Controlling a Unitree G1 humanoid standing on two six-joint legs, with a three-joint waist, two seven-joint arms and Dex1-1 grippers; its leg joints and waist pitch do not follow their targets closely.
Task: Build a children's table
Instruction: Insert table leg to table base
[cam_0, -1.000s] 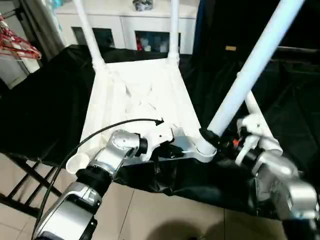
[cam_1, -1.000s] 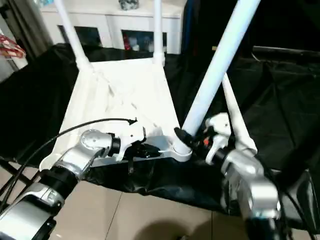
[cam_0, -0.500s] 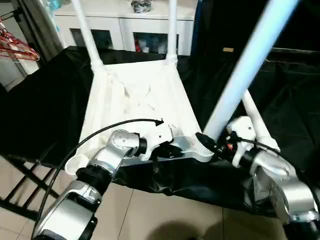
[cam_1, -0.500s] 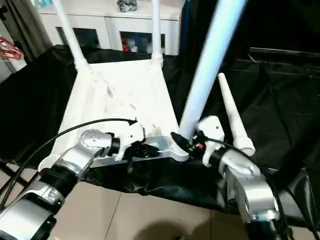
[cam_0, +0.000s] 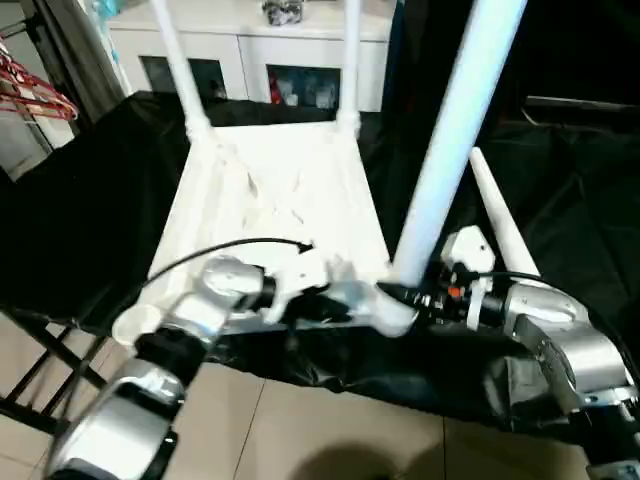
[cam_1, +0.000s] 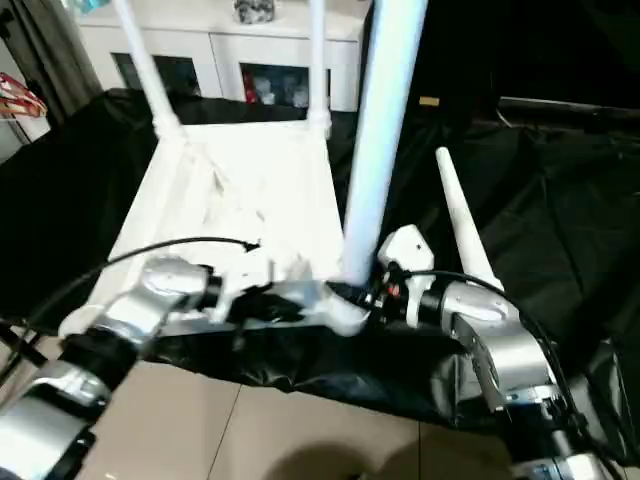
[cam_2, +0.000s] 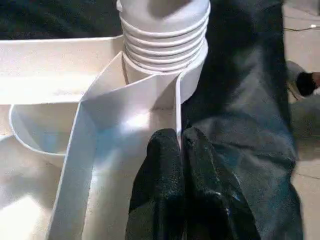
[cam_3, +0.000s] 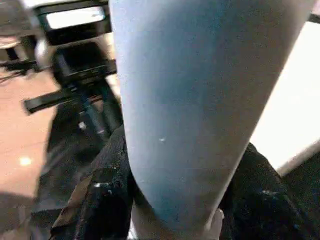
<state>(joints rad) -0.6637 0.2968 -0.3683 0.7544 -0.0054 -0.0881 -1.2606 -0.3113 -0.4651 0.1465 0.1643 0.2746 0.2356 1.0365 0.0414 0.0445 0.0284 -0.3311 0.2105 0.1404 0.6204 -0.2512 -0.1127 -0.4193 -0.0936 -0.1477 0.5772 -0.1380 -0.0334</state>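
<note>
The children's table top (cam_0: 270, 190) lies underside up on a black cloth, with two white legs (cam_0: 178, 60) (cam_0: 349, 50) standing in its far corner sockets. My right gripper (cam_0: 400, 293) is shut on the base of a third leg (cam_0: 450, 140), which stands almost upright in the near right socket. That leg's ribbed end (cam_2: 165, 35) sits in the socket. My left gripper (cam_2: 180, 137) is shut on the table top's thin rim right beside that socket. A fourth leg (cam_0: 497, 225) lies loose on the cloth to the right. The near left socket (cam_0: 135, 322) is bare.
A white glass-door cabinet (cam_0: 250, 40) stands behind the work surface. Red hangers (cam_0: 30, 95) hang at the far left. The black cloth (cam_0: 90, 200) drapes over the front edge above a tiled floor (cam_0: 330, 440). Dark folding stand legs (cam_0: 50, 370) show at the lower left.
The held leg has swung from leaning to the right to nearly upright over the near right socket. My right gripper moved left with it. My left gripper kept its grip on the rim.
</note>
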